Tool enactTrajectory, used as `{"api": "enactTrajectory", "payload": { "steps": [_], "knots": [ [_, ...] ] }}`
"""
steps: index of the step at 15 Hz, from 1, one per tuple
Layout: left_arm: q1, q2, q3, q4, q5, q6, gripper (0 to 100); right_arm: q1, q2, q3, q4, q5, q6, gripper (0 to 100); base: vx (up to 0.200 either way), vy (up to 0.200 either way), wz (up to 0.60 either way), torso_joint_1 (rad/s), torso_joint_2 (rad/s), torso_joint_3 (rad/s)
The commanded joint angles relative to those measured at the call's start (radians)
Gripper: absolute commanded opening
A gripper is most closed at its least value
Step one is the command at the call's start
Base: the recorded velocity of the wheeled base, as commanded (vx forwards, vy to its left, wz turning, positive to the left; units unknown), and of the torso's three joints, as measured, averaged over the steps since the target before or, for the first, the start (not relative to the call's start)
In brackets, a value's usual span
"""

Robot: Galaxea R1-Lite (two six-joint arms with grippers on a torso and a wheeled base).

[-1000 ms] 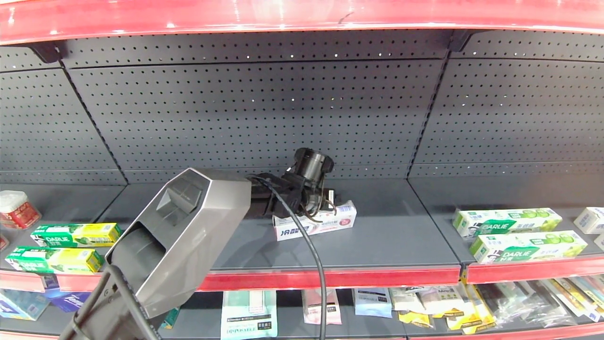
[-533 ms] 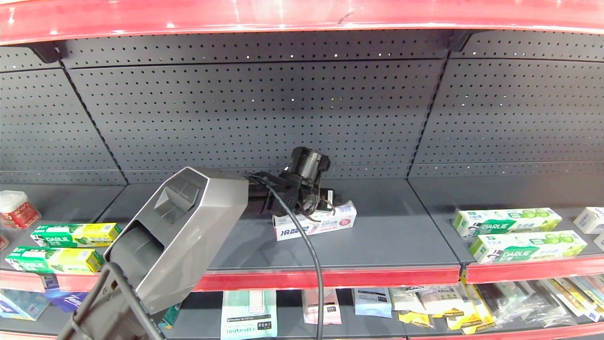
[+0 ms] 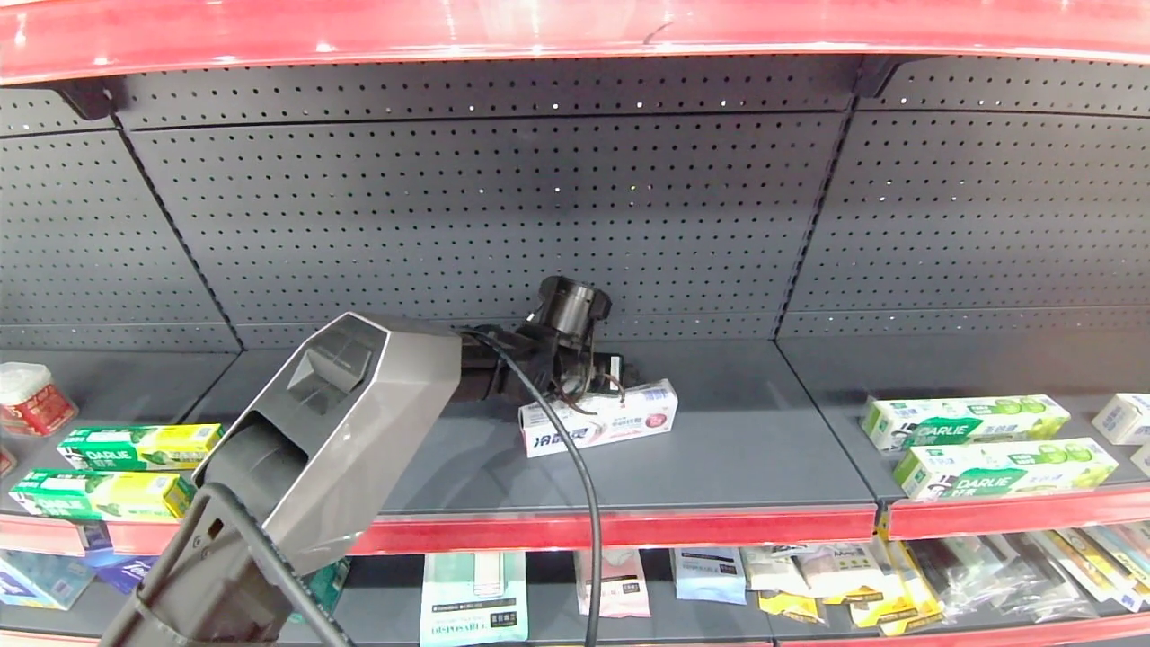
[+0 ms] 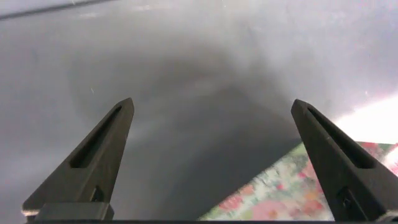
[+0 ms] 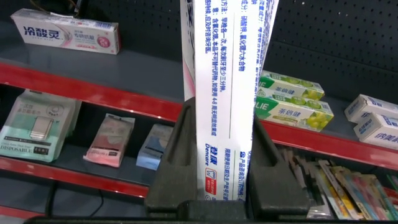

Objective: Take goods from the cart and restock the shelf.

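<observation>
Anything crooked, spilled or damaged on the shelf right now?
Only slightly: the white-and-pink toothpaste box lies alone mid-shelf, a bit skewed to the red shelf edge. Nothing looks spilled or damaged.

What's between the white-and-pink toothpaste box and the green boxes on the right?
Nothing but bare grey metal shelf board; the head view shows it.

4 green bxs (image 3: 144, 447) (image 3: 99, 494) (image 3: 966, 420) (image 3: 1006, 469), 4 white bxs (image 3: 597, 420) (image 3: 1123, 418) (image 5: 378, 127) (image 5: 227, 93)
</observation>
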Motion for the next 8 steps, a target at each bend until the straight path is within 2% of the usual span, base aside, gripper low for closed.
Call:
{"api": "enactTrajectory", "payload": {
  "steps": [1,2,4,7,8],
  "knots": [
    [0.012,-0.073,-0.002,-0.01,-0.038,-0.003,100,0.0,0.0,0.002,0.0,0.001,-0.001,0,0.0,0.0,0.0,0.0,0.0,0.0],
    [0.013,-0.1,-0.002,-0.01,-0.05,0.001,100,0.0,0.0,0.002,0.0,0.001,-0.001,0,0.0,0.0,0.0,0.0,0.0,0.0],
    [0.023,-0.159,0.079,-0.01,-0.058,0.004,100,0.0,0.0,0.007,0.0,0.001,-0.002,0,0.0,0.0,0.0,0.0,0.0,0.0],
    [0.035,-0.245,0.225,-0.012,-0.061,-0.003,100,0.0,0.002,0.007,0.0,-0.001,-0.002,0,0.0,0.0,0.0,0.0,0.0,0.0],
    [0.04,-0.305,0.335,-0.015,-0.076,0.002,100,0.0,0.0,0.007,0.0,-0.001,-0.002,0,0.0,0.0,0.0,0.0,0.0,0.0]
  ]
}}
